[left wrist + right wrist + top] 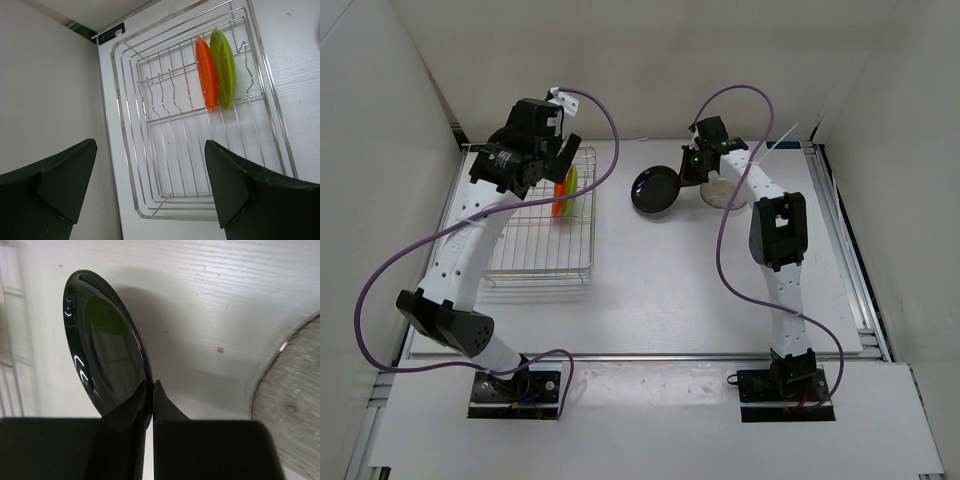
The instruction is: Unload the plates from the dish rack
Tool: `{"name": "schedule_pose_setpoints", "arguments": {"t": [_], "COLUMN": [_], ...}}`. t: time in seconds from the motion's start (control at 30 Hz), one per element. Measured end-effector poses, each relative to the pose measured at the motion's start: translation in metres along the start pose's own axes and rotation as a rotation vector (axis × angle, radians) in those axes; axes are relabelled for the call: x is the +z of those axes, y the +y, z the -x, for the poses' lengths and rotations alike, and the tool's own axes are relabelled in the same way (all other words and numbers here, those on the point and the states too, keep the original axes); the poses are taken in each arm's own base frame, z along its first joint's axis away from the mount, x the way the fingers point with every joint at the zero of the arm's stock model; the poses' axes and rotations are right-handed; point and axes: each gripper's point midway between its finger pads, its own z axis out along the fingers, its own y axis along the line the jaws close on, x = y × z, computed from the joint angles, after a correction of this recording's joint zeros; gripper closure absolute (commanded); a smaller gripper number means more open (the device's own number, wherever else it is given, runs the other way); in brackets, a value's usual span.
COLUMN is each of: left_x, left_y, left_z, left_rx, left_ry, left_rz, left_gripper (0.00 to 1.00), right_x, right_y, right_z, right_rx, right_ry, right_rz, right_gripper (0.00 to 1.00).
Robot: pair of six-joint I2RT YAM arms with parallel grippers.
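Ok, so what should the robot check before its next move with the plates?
1. Right hand shut on the black plate at its rim: ok.
2. Black plate out of the dish rack: ok.
3. Bare table beside the clear plate for setting it down: ok.
4. Black plate touching the table: cannot tell.
5. Left hand open above the dish rack: ok.
6. Dish rack emptied: not ok; the orange plate and green plate stand in it.
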Motion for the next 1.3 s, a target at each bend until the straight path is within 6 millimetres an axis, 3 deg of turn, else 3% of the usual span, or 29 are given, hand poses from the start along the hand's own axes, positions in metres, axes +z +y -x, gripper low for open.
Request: {"name": "schedule_pose_setpoints", "arguments": {"t": [0.17,0.4,0.53,0.8,1.03,1.13,1.17,1.3], "left_x": [-0.003,-0.009,-0.01,0.0,0.019,0.024,0.025,0.027], "left_y": [-0.008,-0.008,-0.012,-0.017,-0.004,-0.008,-0.01,-0.022], "left_z": [0.003,0.0,-0.011,-0.028,-0.059,-0.058,-0.056,-0.043], "left_rx": [0.001,-0.005,0.002,-0.009,-0.066,-0.096,-0.11,-0.169], "left_ry": [-0.012,-0.022,-0.004,0.024,0.067,0.051,0.04,-0.024], "left_rz": [-0.029,-0.041,-0.052,-0.074,-0.066,-0.106,-0.126,-0.226], "left_gripper": [0.0,0.0,0.0,0.0,0.0,0.0,0.0,0.0], "right_x": [0.024,0.026,0.026,0.032,0.033,0.029,0.024,-0.014], "right_y": [0.0,0.005,0.003,-0.005,-0.006,-0.006,-0.005,0.014], "right_z": [-0.019,-0.016,-0.015,-0.02,-0.021,-0.022,-0.023,-0.012], "right_rx": [0.015,0.029,0.03,0.02,0.001,-0.013,-0.02,-0.075], "right_ry": [0.035,0.021,0.016,0.028,0.032,0.034,0.037,0.014], "right_rz": [-0.049,-0.059,-0.066,-0.087,-0.088,-0.09,-0.09,-0.054], "right_gripper": [1.0,0.93,0.82,0.81,0.78,0.7,0.6,0.41]}}
